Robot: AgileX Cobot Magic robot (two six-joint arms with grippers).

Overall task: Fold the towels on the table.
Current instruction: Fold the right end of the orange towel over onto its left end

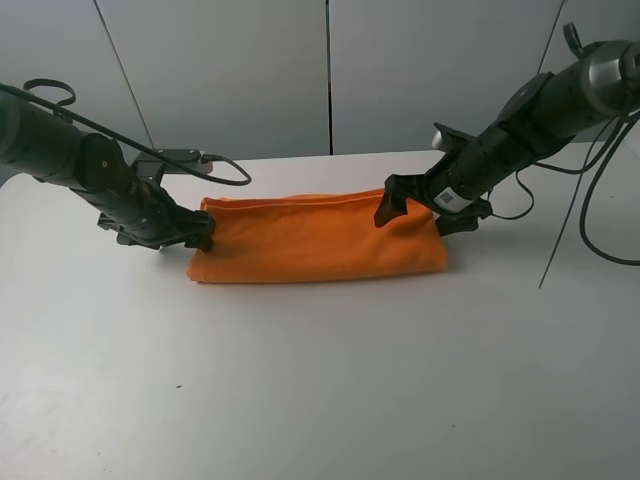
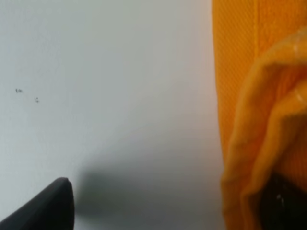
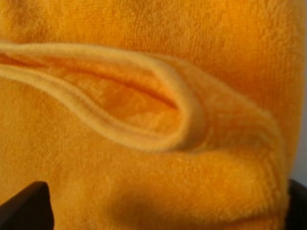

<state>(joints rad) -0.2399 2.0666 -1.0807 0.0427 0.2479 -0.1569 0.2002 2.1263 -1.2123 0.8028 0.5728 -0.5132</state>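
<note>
The orange towel (image 1: 315, 238) lies folded into a long band on the white table (image 1: 320, 380). My left gripper (image 1: 203, 233) is at the towel's left end, jaws spread. In the left wrist view (image 2: 168, 211) one finger (image 2: 50, 207) is over bare table and the other (image 2: 283, 203) sits under a loose fold of the towel (image 2: 268, 96). My right gripper (image 1: 420, 213) is open over the towel's far right corner, its fingers (image 1: 388, 205) straddling it. The right wrist view (image 3: 160, 211) shows a loose hem loop of the towel (image 3: 158, 120) between wide-apart fingertips (image 3: 26, 206).
A black cable (image 1: 215, 172) loops in the air behind the left arm. More cables (image 1: 590, 210) hang beside the right arm at the table's right side. Grey wall panels (image 1: 330, 70) stand behind the table.
</note>
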